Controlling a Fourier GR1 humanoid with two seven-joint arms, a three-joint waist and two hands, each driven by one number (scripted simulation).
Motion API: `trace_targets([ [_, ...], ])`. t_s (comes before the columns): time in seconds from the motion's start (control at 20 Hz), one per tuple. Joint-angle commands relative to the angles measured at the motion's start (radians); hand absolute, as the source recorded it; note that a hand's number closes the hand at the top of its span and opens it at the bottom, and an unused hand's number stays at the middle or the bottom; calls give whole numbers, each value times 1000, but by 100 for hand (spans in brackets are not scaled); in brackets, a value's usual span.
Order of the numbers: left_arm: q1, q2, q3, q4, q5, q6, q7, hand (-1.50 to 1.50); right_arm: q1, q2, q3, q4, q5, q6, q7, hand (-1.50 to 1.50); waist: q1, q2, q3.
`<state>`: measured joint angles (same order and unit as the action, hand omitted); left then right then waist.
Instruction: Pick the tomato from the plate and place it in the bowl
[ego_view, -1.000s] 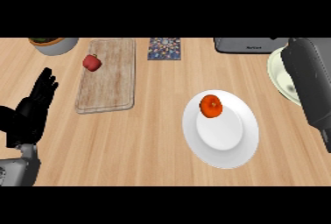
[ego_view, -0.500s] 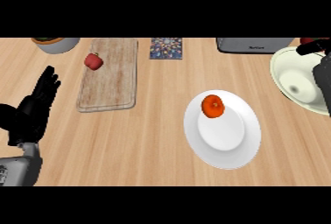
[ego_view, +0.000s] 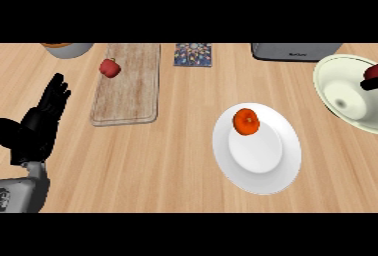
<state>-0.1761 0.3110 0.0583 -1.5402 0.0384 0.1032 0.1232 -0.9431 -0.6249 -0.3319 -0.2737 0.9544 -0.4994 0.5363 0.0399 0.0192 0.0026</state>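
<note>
Fingers (ego_view: 55, 92) of the black left hand (ego_view: 40, 125) stood straight and spread near the left edge of the pale wooden worktop (ego_view: 148, 165), resting and holding nothing. Toward the right edge sat the cream round bowl (ego_view: 343, 95); a dark fragment at its far rim, possibly the right hand (ego_view: 369, 84), showed too little to tell its fingers. Beside the bowl lay the white round plate (ego_view: 258, 165), and a long wooden chopping board (ego_view: 127, 82) carried a small red fruit (ego_view: 110, 68). On the plate's far rim sat an orange-red fruit (ego_view: 246, 121), untouched. I judged the pick already done; next the right hand needed to open and release the red tomato into the bowl.
</note>
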Motion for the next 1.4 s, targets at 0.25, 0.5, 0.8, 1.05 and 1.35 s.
trace_targets([
  [0.25,9,-14,8,30,-6,-10,-36,0,77,-39,-136,69,-158,112,-252,-150,-6,-1,1],
  [0.5,26,-8,12,-30,-11,13,23,0,95,-22,-324,-42,-360,-7,-438,-150,-24,-12,4],
  [0.8,42,8,32,-29,11,-13,26,0,131,-21,-521,-182,-589,-35,-656,-150,-43,-20,2],
  [1.05,61,13,58,8,2,-22,-14,0,324,-21,-570,-256,-708,133,-719,-150,-53,-23,-2],
  [1.35,56,-10,49,-6,-28,11,11,0,553,16,-604,-458,-823,328,-687,-150,-75,-30,-5],
])
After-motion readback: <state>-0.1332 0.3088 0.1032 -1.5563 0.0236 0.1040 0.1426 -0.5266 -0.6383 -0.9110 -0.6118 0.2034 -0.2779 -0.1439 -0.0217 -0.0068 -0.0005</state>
